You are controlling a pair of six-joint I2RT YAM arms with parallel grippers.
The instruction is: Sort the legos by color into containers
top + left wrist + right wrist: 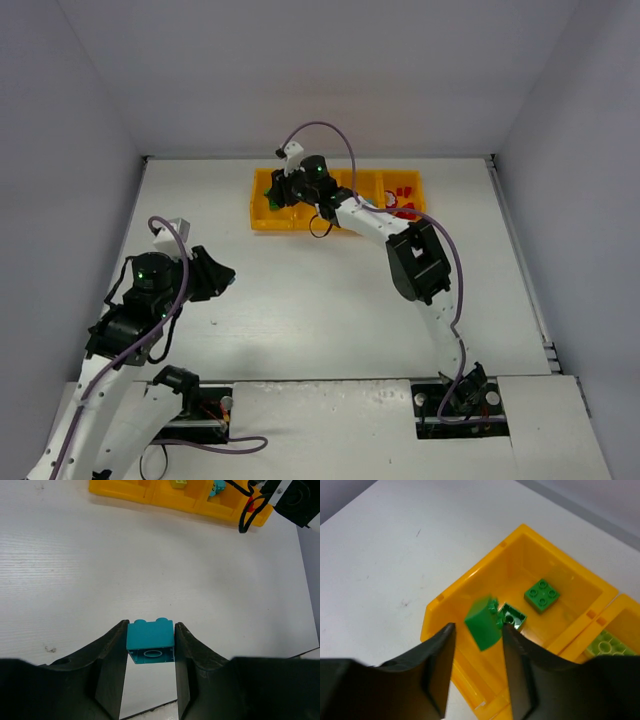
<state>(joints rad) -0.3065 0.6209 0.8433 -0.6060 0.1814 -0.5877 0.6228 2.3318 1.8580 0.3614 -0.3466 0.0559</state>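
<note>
**Green Piece Let Go at the Tray's Left End; Teal Brick Waiting**

From the top view, the yellow tray (265, 222) lay along the far edge of the table (300, 320), about midway across. The right gripper (283, 192) hung over the tray's left-end compartment. Red legos (404, 190) sat in the right-end one. The left gripper (222, 278) was over the near left part of the table, well apart from the tray.

In the left wrist view, the left gripper's (150, 647) jaws were clenched on a teal brick (150, 637), held above bare table. At the top edge, a lime piece (177, 484) and a teal piece (217, 486) showed in neighbouring compartments of the tray (125, 492).

In the right wrist view, the right gripper's (477, 650) jaws stood parted. A green piece (482, 622) showed blurred between the fingers, seemingly loose and dropping into the compartment below. Two dark green bricks (541, 594) already lay there. Lime bricks (606, 642) showed in part of the next compartment.

The step in hand looked like the release of the green piece. The next move would likely call for the right arm to draw clear of the tray. The left arm could then carry the teal brick to the compartment holding teal and let go.

No brand, label or writing could be read in any view.
</note>
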